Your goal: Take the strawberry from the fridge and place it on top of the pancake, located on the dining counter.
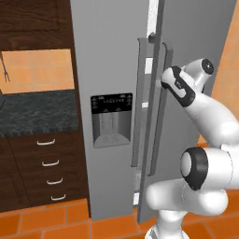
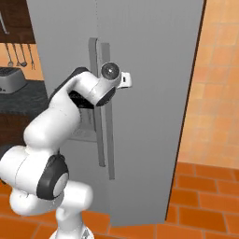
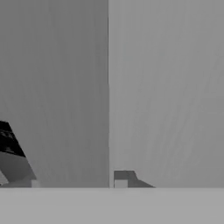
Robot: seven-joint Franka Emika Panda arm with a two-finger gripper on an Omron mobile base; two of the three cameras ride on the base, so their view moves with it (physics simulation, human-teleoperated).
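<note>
1. The robot is at the first step: getting the fridge (image 1: pixel 112 70) open. The strawberry must be inside, but the shelves are hidden, so I cannot tell where it sits.
2. In the left base view the right door stands open a tiny crack, and a thin white strip shows at the gap.
3. The gripper (image 2: pixel 126 80) is up by the right door, just beside the two long handles (image 1: pixel 154 107). Its fingers are wide apart, and they hold no handle.
4. The hand view looks at flat grey door with a thin line down the middle.
5. Next, I think the robot must pull the door wide before it can reach in.
6. The black panel (image 1: pixel 111 103) on the left door has small marks, too tiny to read. No brand name shows.
</note>
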